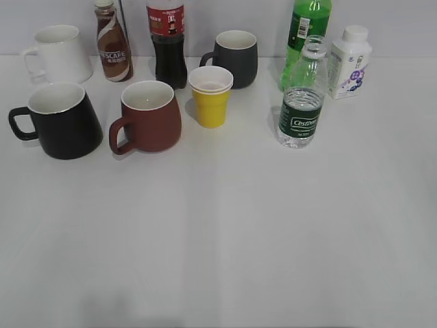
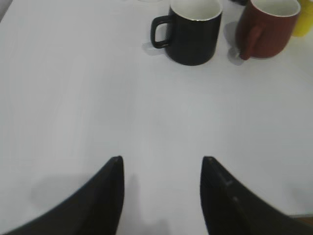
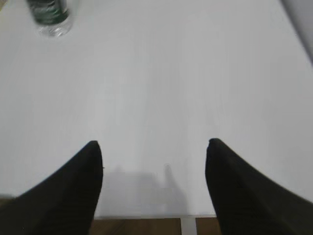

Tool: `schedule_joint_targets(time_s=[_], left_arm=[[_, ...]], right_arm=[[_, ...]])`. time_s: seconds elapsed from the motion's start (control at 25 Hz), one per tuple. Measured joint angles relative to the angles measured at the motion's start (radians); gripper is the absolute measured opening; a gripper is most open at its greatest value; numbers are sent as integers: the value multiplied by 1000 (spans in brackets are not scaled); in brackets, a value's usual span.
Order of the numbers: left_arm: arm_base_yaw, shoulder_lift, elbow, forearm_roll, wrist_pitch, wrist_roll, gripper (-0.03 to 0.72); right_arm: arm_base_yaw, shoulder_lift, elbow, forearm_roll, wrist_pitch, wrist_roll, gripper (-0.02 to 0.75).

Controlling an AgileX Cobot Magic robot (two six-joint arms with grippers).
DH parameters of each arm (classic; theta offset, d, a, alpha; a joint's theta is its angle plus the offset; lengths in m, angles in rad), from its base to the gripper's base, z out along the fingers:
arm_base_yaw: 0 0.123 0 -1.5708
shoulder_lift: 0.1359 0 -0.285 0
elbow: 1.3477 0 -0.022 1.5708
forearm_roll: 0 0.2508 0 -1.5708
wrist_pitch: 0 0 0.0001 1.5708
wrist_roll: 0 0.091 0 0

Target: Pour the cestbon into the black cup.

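Note:
The cestbon bottle [image 1: 301,102] stands upright and uncapped at the right of the table; its base shows at the top left of the right wrist view [image 3: 49,14]. The black cup [image 1: 60,121] stands at the left with its handle pointing left, white inside; it also shows in the left wrist view [image 2: 191,32]. My left gripper [image 2: 163,160] is open and empty over bare table, well short of the black cup. My right gripper [image 3: 152,144] is open and empty near the table's front edge, far from the bottle. Neither gripper shows in the exterior view.
A brownish-red mug [image 1: 149,116] stands right of the black cup. Behind are a white mug [image 1: 60,53], a coffee bottle [image 1: 113,42], a cola bottle [image 1: 167,41], a yellow cup [image 1: 210,96], a dark grey mug [image 1: 234,58], a green soda bottle [image 1: 306,34] and a white bottle [image 1: 349,61].

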Motion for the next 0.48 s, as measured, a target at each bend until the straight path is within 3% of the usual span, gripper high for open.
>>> schedule_joint_targets(time_s=[0.12,0.48], left_arm=[[23,-20,1,0,0,0,349],[53,-91,1,-8,-3,0,305]], right_arm=[[-50,-36,0,0,1,0,494],[-57,-39,1,3,-1,0,494]])
